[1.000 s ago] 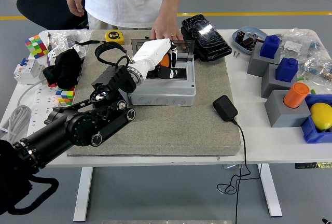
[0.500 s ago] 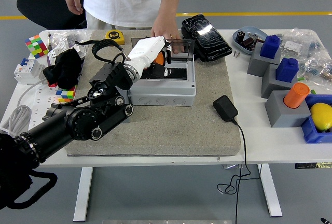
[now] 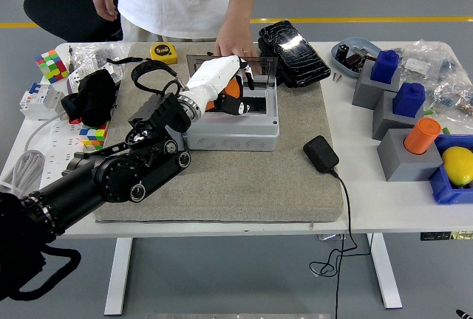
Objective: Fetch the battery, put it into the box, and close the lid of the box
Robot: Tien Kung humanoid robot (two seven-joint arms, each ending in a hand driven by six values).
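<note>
The white table (image 3: pixel 384 204) spans the view, its left and right ends crowded, its near edge bare. A grey felt mat (image 3: pixel 244 179) covers its middle; the mat's near half is open, with only a black power adapter (image 3: pixel 321 153) near its right edge, the cord dropping over the table's near edge.

The left arm (image 3: pixel 111 179) comes in from the lower left corner and crosses the mat's left side. Its white left hand (image 3: pixel 220 83) is inside the grey box (image 3: pixel 233 116), which sits toward the mat's far edge. The fingers are curled around an orange battery (image 3: pixel 225 90), held just above the box's dark interior. The box's clear lid (image 3: pixel 255 64) stands open at its far side.

A person in a white shirt stands at the far edge, one hand (image 3: pixel 238 42) resting on the lid's top edge.

A black glossy case (image 3: pixel 293 52) lies at the mat's far right corner, just beside the box. At the table's right end grey blocks carry blue (image 3: pixel 385 66) and orange (image 3: pixel 421 135) pieces, with a lemon (image 3: pixel 457 165) in a blue tray. At the left end are Rubik's cubes (image 3: pixel 50 63), a black cloth (image 3: pixel 92 97) and a yellow tape measure (image 3: pixel 163 52); its printing reads "5m".
</note>
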